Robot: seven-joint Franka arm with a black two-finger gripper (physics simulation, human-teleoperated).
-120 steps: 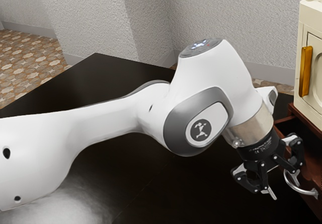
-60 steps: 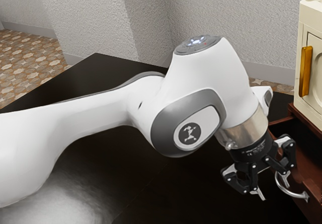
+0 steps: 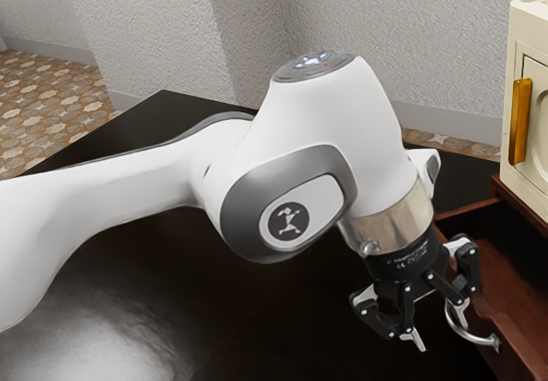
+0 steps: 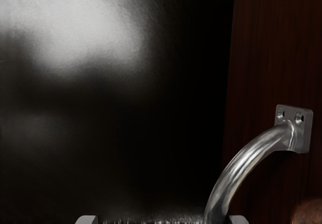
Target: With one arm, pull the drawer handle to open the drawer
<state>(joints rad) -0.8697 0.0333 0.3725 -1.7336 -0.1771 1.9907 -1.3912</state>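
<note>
Drawer (image 3: 514, 300) and pincer (image 3: 438, 326) shift toward the exterior view's left, opening the drawer further. The pincer stands wide — one finger apparently hooked within the front-mounted handle (image 3: 476, 340) — and could slip free if the hand lifts or tilts. Shadow obscures any drawer contents.

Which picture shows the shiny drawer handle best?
The wrist view: the drawer handle looks big there, and its plate shows clearly. The exterior view shows it smaller, beside the gripper.
</note>
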